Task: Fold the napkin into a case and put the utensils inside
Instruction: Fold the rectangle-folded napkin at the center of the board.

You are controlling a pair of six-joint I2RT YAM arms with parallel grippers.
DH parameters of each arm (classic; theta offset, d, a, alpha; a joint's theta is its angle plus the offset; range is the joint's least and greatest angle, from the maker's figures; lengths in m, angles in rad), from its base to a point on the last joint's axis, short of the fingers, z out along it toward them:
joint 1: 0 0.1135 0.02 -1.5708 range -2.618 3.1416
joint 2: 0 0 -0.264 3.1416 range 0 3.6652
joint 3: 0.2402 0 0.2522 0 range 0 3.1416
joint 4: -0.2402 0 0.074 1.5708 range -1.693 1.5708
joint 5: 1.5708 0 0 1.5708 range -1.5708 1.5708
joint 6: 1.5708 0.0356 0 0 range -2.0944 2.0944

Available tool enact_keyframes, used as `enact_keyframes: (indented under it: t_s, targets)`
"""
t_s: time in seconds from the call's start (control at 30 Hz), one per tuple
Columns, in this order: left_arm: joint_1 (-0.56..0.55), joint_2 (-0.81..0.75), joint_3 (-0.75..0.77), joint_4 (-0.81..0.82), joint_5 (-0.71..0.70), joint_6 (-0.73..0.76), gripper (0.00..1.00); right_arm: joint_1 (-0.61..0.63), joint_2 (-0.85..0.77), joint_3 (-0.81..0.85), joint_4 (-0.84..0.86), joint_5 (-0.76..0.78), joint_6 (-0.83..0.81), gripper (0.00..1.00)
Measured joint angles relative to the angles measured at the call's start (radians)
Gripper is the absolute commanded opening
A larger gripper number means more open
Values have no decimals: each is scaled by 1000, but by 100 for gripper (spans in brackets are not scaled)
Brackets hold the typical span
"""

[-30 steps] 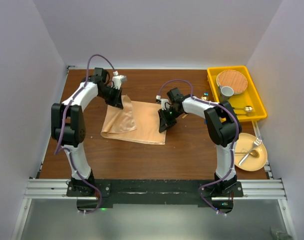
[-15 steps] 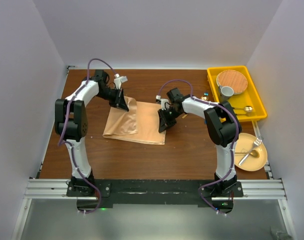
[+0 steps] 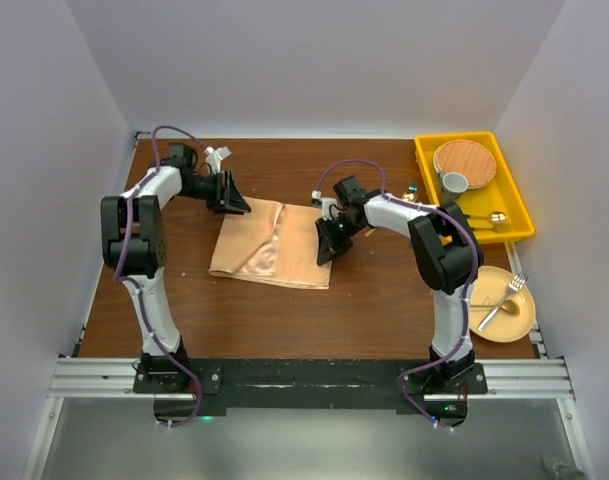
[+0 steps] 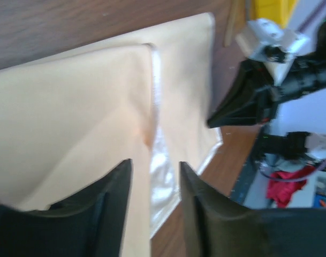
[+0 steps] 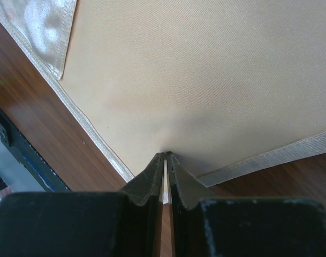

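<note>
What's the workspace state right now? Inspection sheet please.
Surface: brown wooden table.
Job's things: napkin partly folded, left flap laid over; fork and spoon on yellow plate.
Clutter: yellow tray holds wooden plate, cup, second spoon.
Hands: left hand open over napkin; right hand shut on napkin's right edge.
Cables: purple cables loop along both arms.
Surroundings: white walls; metal rail.
</note>
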State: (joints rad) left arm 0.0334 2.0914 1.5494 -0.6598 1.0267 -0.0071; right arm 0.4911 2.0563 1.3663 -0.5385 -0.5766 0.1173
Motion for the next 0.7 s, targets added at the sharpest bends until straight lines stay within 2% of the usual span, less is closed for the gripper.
enact_keyframes:
  t_s: [0.17,0.33,0.5,0.57,0.7]
  targets:
    - [2,-4,-8,13,-166,10,53,2,0,0,2,0,3,12]
    - [-3,-181,-128,29,-274,172,57,2,0,0,3,0,4,12]
    - [-139,-436,-256,18,-441,383,63,4,0,0,5,0,6,12]
    - [-211,-488,-310,22,-498,445,67,5,0,0,6,0,6,12]
    - [-312,-496,-404,28,-631,526,67,6,0,0,8,0,7,12]
